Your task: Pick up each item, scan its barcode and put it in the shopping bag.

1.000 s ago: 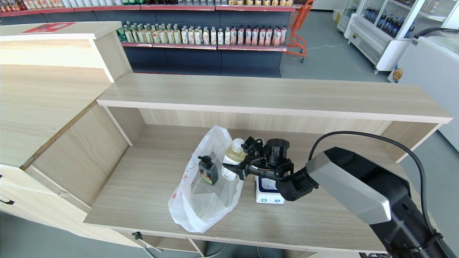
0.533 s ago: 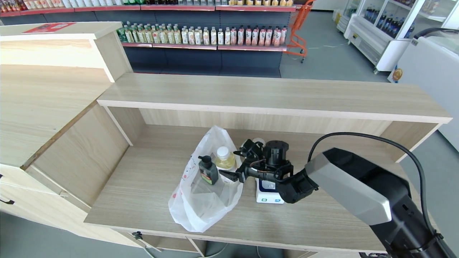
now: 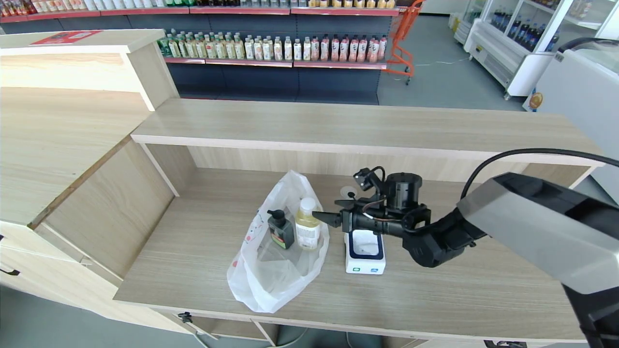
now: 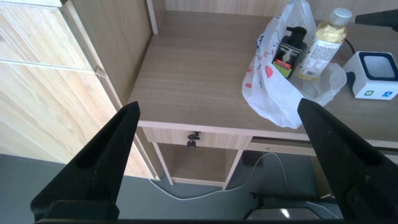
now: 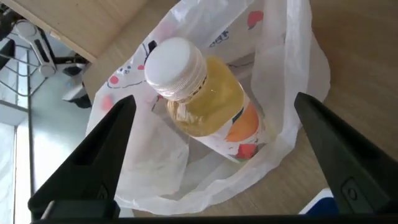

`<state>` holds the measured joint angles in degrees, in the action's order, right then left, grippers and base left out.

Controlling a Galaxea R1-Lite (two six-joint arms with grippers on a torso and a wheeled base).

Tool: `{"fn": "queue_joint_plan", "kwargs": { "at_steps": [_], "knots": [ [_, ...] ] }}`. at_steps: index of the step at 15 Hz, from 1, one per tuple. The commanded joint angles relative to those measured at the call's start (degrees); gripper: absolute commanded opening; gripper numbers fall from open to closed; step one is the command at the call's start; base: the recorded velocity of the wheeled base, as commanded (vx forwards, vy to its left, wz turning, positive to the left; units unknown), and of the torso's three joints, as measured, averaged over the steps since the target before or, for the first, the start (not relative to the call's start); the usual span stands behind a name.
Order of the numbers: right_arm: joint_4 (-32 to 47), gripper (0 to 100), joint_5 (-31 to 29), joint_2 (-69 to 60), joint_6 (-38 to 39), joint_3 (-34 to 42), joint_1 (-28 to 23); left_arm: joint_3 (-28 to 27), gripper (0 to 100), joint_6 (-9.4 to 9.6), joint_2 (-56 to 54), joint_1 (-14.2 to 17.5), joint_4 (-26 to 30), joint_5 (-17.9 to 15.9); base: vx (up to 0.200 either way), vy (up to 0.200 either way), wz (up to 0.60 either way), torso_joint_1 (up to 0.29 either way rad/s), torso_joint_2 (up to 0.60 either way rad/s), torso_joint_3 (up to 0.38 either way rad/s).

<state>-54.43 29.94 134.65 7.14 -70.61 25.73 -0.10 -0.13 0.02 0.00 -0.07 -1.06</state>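
Counter [image 3: 184, 251]: shopping bag [image 3: 271, 282] lies on it, left of centre, mouth open upward. Two bottles stand upright in the bag, side by side, close together: pump bottle [image 3: 281, 231] on the left, drink bottle [image 3: 307, 229] on the right. Scanner [image 3: 365, 252] sits on the counter just right of the bag. Right gripper [image 3: 328, 212] hangs open at the top of the drink bottle. Raised ledge [image 3: 367, 126] runs behind the counter. Store shelves [image 3: 275, 48] stand farther back, across the aisle.
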Motion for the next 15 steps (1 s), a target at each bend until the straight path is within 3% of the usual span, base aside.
{"fn": "queue_joint_plan", "kwargs": {
  "at_steps": [1,2,3,5,7,8,10,12,15],
  "knots": [
    [0.0,100,-0.1,-17.4,5.2,16.9,-1.7,0.0,100,-0.04,0.0,0.0,0.0,0.0,0.0,0.0,0.0,0.0,0.0,0.0],
    [0.1,100,0.0,-21.4,5.2,21.7,-2.4,0.0,100,-0.04,0.0,0.0,0.0,0.0,0.0,0.0,0.0,0.0,0.0,0.0],
    [0.2,100,0.2,-32.0,5.1,32.8,-4.0,0.0,100,-0.04,0.0,0.0,0.0,0.0,0.0,0.0,0.0,0.0,0.0,0.0],
    [3.9,100,-0.4,-45.7,2.4,43.8,-7.7,0.0,100,-0.04,0.0,0.0,0.0,0.0,0.0,0.0,0.0,0.0,0.0,0.0],
    [15.7,100,-5.1,-58.4,-8.1,49.7,-16.4,0.0,100,-0.04,0.0,0.0,0.0,0.0,0.0,0.0,0.0,0.0,0.0,0.0],
    [21.3,100,-10.6,-64.1,-8.0,51.4,-19.0,0.0,100,-0.04,0.0,0.0,0.0,0.0,0.0,0.0,0.0,0.0,0.0,0.0],
    [28.5,100,-21.2,-76.7,-3.9,54.7,-20.3,0.0,100,-0.04,0.0,0.0,0.0,0.0,0.0,0.0,0.0,0.0,0.0,0.0],
    [31.3,100,-27.0,-89.7,-1.1,60.1,-20.1,0.0,100,-0.04,0.0,0.0,0.0,0.0,0.0,0.0,0.0,0.0,0.0,0.0],
    [39.8,100,-29.5,-112.3,-1.3,69.1,-20.9,0.0,100,-0.04,0.0,0.0,0.0,0.0,0.0,0.0,0.0,0.0,0.0,0.0]
  ]
}}
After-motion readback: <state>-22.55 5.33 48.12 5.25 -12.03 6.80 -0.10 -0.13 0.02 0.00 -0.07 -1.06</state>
